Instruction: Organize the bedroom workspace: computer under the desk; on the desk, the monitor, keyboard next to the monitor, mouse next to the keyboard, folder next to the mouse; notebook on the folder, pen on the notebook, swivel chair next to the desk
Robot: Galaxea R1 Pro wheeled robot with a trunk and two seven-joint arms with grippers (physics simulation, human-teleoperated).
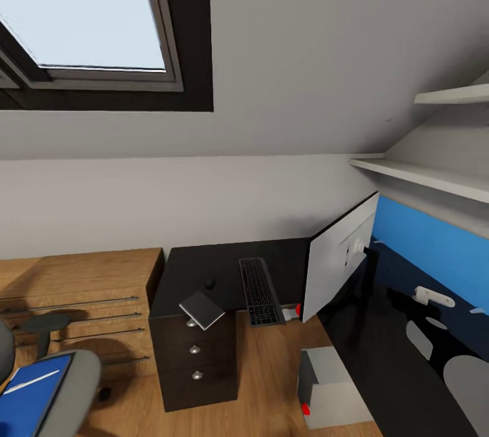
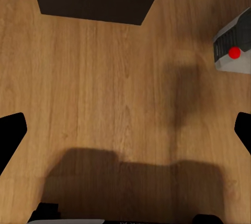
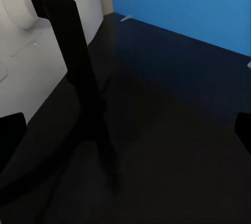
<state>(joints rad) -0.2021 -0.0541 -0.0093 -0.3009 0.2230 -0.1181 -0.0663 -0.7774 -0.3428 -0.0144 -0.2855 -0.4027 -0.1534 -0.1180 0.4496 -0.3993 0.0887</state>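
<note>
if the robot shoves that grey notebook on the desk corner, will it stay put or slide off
The notebook looks thin and flat, and one corner juts past the edge of the desk above the drawers, so a push toward that edge would probably tip it off. The desk top looks smooth and glossy, so it would likely slide easily. Being so thin, it may be hard to pinch without first sliding it further over the edge.

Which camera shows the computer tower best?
The head view: the computer sits on the wood floor partly under the desk, red light visible. The left wrist view catches just its front corner with that light.
</note>
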